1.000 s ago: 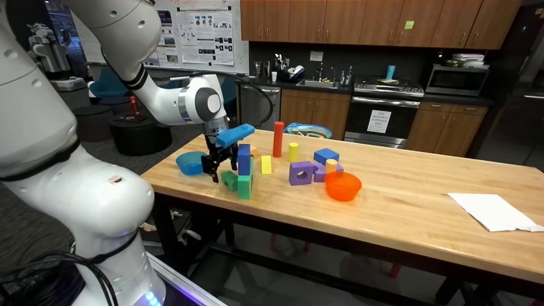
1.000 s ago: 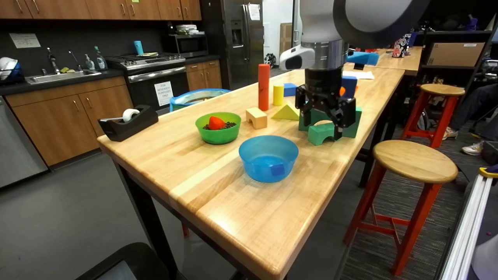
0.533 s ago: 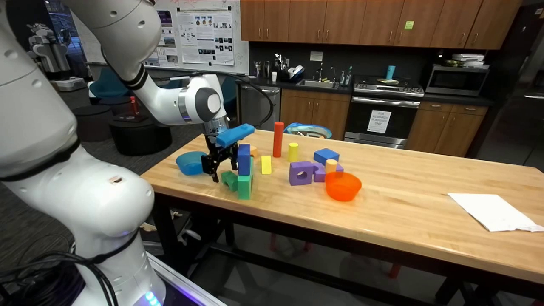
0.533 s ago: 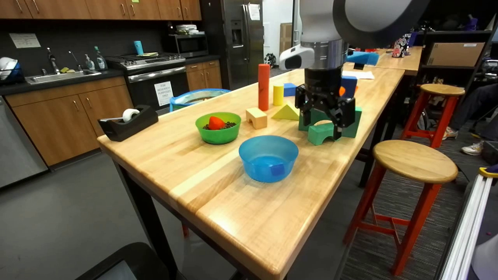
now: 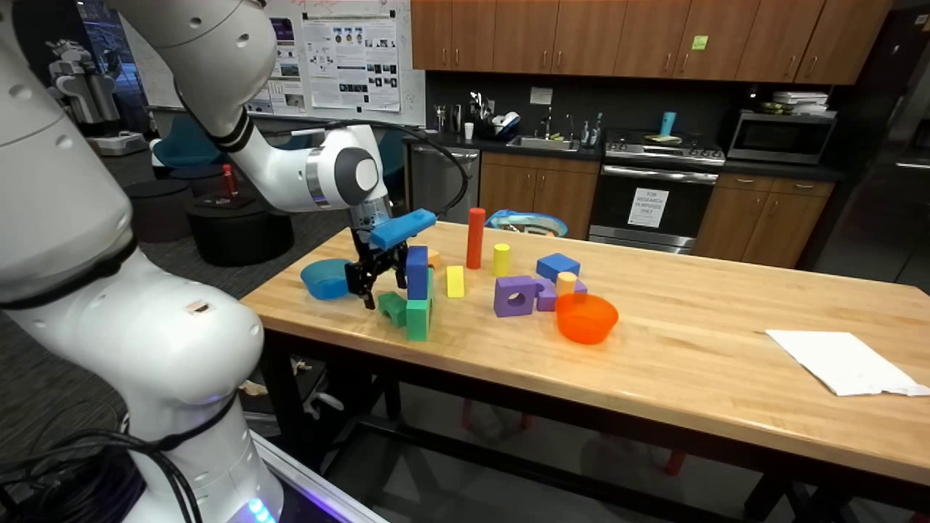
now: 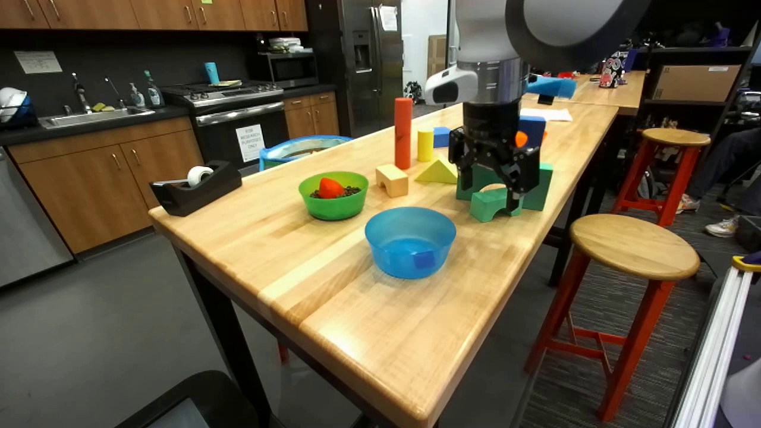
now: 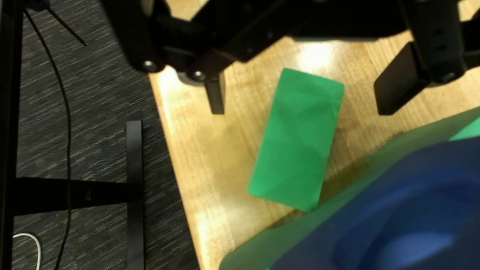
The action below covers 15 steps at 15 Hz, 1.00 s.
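Green arched block [image 7: 296, 140] rests on the grained wooden table [image 6: 357, 309] near the wide-spread claw [image 7: 304, 98].

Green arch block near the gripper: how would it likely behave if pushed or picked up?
The green arch block would probably slide rather than roll, given its flat sides. Tipping seems unlikely: it sits low and wide. Straight edges suggest it's stiff.
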Each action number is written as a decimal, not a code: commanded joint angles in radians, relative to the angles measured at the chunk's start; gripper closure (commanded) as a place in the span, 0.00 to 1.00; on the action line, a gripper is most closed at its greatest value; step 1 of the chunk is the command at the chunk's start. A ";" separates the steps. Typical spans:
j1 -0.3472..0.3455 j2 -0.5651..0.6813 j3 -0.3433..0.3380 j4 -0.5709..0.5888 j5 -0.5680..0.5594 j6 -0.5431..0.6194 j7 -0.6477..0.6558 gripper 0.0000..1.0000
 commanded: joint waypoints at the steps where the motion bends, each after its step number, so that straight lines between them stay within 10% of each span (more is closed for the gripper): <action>1: -0.010 0.031 0.008 0.023 -0.015 0.008 0.022 0.00; 9: -0.014 0.055 0.006 0.037 -0.010 0.010 0.031 0.09; 15: -0.016 0.057 0.006 0.035 -0.013 0.017 0.037 0.55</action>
